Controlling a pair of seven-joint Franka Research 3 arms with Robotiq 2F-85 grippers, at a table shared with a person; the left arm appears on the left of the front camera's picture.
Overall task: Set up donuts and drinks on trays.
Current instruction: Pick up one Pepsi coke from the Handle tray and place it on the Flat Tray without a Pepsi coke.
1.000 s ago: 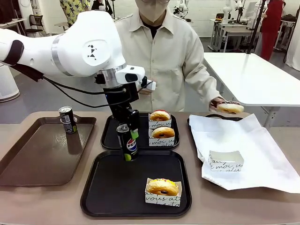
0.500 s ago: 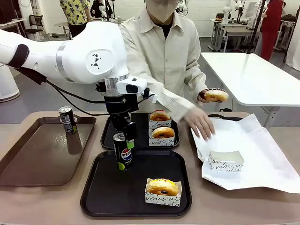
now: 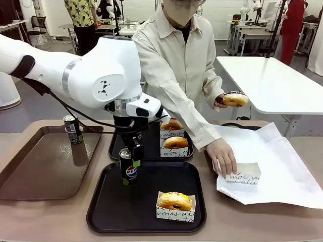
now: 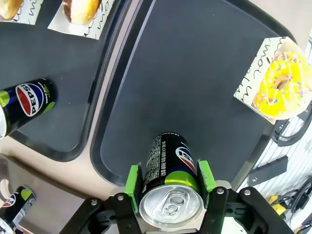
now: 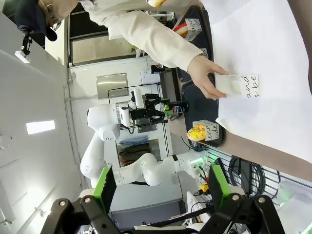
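your largest pieces first: the brown tray [image 3: 45,161] lies at the left of the table with one pepsi can [image 3: 73,129] upright at its far edge, and a wide white paper sheet [image 3: 282,166] covers the right side. between them you have two black trays, the far tray [image 3: 117,146] and the near tray [image 3: 126,201], just beside each other. the far tray carries two sleeved donuts [image 3: 174,137] one behind the other, and the left wrist view shows another pepsi can [image 4: 27,100] standing on it. the near tray holds a yellow-iced sprinkle donut [image 3: 175,201] in its paper sleeve at the front right corner.

your left gripper [image 3: 130,157] is clamped on a black pepsi can [image 3: 129,167], green pads [image 4: 132,180] pressed to both sides just under the silver top; the can stands upright at the near tray's far left corner, and you cannot tell whether its base touches. your right gripper [image 5: 158,190] has its fingers spread wide with nothing between them.

the person's one hand [image 3: 223,156] presses on an empty paper sleeve [image 3: 243,173] on the sheet; the other hand [image 3: 221,101] holds a bare donut [image 3: 234,99] up in the air
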